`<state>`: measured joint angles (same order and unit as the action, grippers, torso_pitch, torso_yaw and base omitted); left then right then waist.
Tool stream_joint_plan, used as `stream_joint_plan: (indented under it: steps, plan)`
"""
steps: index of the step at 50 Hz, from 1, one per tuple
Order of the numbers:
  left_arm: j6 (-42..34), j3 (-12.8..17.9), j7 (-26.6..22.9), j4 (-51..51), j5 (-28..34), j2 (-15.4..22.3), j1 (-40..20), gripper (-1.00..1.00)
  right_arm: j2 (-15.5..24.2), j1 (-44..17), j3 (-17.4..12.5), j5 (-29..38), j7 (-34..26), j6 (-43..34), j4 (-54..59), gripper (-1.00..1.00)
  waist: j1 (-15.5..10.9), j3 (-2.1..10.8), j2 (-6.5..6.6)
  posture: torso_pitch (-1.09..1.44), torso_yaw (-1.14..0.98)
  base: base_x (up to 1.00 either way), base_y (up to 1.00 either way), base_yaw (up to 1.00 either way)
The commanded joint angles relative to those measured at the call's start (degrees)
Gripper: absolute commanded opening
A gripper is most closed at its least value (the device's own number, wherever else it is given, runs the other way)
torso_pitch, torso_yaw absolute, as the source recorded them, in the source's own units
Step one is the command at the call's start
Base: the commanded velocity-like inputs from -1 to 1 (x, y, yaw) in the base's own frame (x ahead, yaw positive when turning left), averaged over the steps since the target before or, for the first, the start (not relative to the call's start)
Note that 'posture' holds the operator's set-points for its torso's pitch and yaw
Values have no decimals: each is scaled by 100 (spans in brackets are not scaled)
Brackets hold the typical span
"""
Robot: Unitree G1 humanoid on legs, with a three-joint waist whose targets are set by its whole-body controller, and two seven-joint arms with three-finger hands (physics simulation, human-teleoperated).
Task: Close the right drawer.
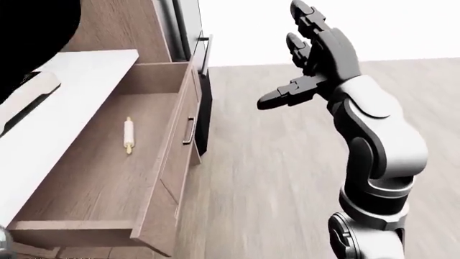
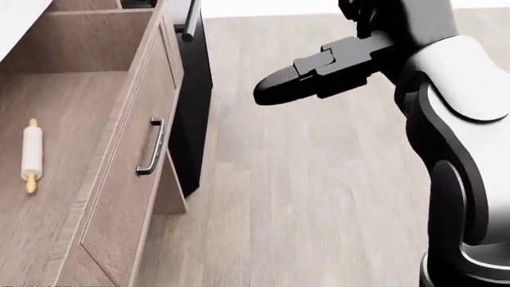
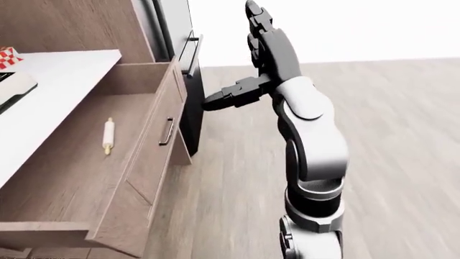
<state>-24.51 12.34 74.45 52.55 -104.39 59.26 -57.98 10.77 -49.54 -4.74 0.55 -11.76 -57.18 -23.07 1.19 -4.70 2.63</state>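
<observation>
The right hand [image 1: 313,59] is raised over the wooden plank floor [image 1: 287,162], its dark fingers [image 1: 284,96] spread open and holding nothing. Well to the left of the fingers in the left-eye view, the brown wooden drawer [image 1: 108,178] stands pulled far out from under the white countertop [image 1: 64,113], its dark metal handle [image 1: 189,131] facing the hand. A cream rolling pin with yellow ends [image 1: 129,135] lies inside. The left hand does not show.

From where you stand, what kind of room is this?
Most likely a kitchen. A wooden drawer stands open with a rolling pin inside, under a white countertop. A dark appliance with a bar handle sits beside it.
</observation>
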Motion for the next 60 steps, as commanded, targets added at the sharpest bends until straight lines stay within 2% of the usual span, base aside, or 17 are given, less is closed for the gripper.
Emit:
stream_joint_plan:
  steps: [1, 6, 9, 13, 17, 24, 31, 35, 41, 48, 53, 56, 60]
  plan:
    - [-189, -55, 187, -209, 180, -168, -477, 100, 62, -197, -56, -42, 59, 91, -211, 100, 3, 138, 5, 0, 0, 0, 0, 0]
    - [-924, -496, 456, -897, 612, -1123, -1838, 100, 138, -152, -162, -91, 235, 49, -220, 100, -20, 119, -61, 0, 0, 0, 0, 0]
    - [-1354, -552, 542, -1226, 832, -1607, -2420, 100, 156, -154, -141, -137, 294, 40, -209, 100, -26, 114, -108, 0, 0, 0, 0, 0]
    - [-1681, -559, 555, -1482, 1175, -2116, -2785, 100, 211, -148, -133, -139, 360, 27, -213, 100, -20, 98, -144, 0, 0, 0, 0, 0]
    - [-1838, -575, 496, -1675, 1530, -2511, -2981, 100, 267, -158, -266, -174, 494, -54, -312, 100, -35, 94, -167, 0, 0, 0, 0, 0]
    - [-1731, -555, -10, -1822, 2417, -3129, -2787, 100, 347, -126, -305, -276, 639, -41, -336, 100, -57, 99, -215, 0, 0, 0, 0, 0]
    - [-1473, -572, -229, -1727, 3019, -3614, -2239, 100, 463, -113, -448, -412, 789, -171, -526, 100, -75, 131, -241, 0, 0, 0, 0, 0]
    - [-1429, -681, -311, -1594, 3354, -3936, -1934, 100, 574, -97, -544, -478, 925, -277, -652, 100, -89, 145, -261, 0, 0, 0, 0, 0]
    - [-1517, -765, -272, -1565, 3586, -4298, -1911, 100, 904, -65, -954, -658, 1201, -741, -1189, 100, -117, 163, -307, 0, 0, 0, 0, 0]
    - [-1497, -1129, -107, -1429, 4084, -5175, -1793, 100, 1136, 185, -1277, -965, 1506, -1126, -1604, 100, -147, 150, -371, 0, 0, 0, 0, 0]
    - [-1543, -1272, -206, -1302, 4420, -5630, -1495, 100, 1206, 248, -1256, -1137, 1681, -1110, -1566, 100, -146, 165, -398, 0, 0, 0, 0, 0]
    - [-1581, -1385, -329, -1232, 4606, -5880, -1226, 100, 1224, 268, -1232, -1218, 1752, -1049, -1512, 100, -148, 172, -400, 0, 0, 0, 0, 0]
    - [-1622, -1492, -794, -1083, 5046, -6064, -621, 100, 1280, 271, -1256, -1327, 1825, -1066, -1522, 100, -156, 187, -405, 0, 0, 0, 0, 0]
